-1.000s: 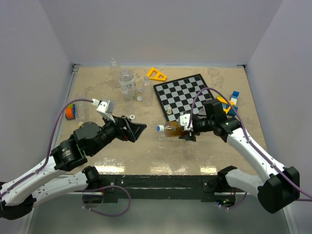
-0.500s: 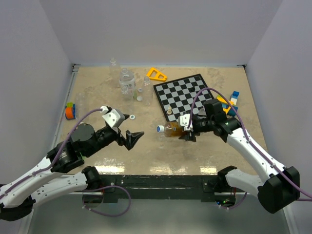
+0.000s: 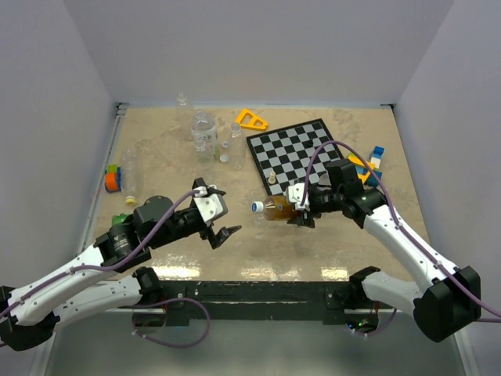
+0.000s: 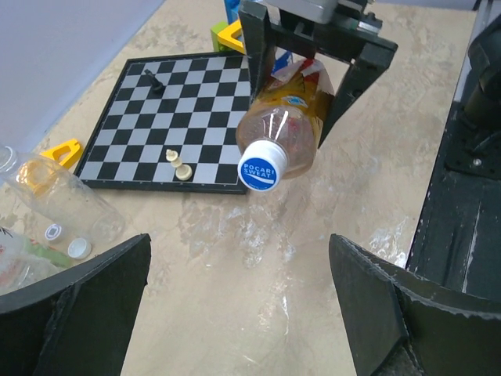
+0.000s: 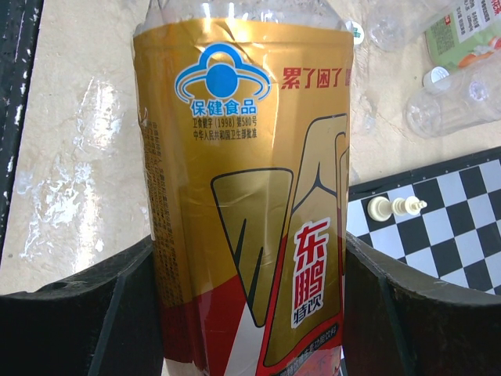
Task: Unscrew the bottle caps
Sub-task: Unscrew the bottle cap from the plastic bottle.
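Blue cap [image 4: 259, 174] tops the amber bottle [image 4: 286, 117], which is clamped sideways in the right gripper [image 3: 300, 206]. Left gripper [image 3: 223, 233] gapes wide facing the cap, apparently short of it.

Ahead of my left pincer [image 4: 240, 239], slightly left, a chessboard [image 4: 196, 117] lies flat on the worktop [image 4: 235, 321]. A white piece [image 4: 178, 165] stands upright near its closest edge, a black piece [image 4: 154, 81] beyond. A clear label-less bottle [image 4: 66, 200] lies further left.

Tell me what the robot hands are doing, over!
Right gripper shut on amber bottle, held sideways. Left gripper open, facing blue cap, not touching. Cap on. Nothing between them.
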`<action>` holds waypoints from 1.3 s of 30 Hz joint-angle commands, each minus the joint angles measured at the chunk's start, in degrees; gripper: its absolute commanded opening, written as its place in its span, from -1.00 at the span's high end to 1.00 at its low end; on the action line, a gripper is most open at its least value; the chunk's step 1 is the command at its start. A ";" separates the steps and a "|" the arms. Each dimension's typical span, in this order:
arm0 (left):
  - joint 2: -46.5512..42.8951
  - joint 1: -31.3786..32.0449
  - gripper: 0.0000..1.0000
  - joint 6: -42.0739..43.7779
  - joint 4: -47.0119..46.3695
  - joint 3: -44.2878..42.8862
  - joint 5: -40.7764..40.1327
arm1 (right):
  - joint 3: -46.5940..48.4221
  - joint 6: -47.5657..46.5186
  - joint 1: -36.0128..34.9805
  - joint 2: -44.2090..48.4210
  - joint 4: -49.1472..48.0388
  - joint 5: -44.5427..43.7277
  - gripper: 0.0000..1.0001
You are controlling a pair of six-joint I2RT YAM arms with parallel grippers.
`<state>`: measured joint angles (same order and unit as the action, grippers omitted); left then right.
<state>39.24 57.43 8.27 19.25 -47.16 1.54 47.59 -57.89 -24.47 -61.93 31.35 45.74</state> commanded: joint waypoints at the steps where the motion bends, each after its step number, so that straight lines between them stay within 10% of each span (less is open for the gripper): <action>1: 0.04 -0.04 -1.00 4.29 -2.37 0.57 3.64 | 0.13 -0.29 -0.14 -0.03 -0.07 0.23 0.88; 39: 0.13 -0.04 -1.00 14.05 -4.22 2.51 6.10 | -0.04 -0.47 -0.23 0.06 0.02 0.32 0.88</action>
<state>38.41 57.43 20.56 17.47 -45.04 6.33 47.59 -57.91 -24.47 -61.93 31.70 45.74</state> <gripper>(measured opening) 0.997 0.707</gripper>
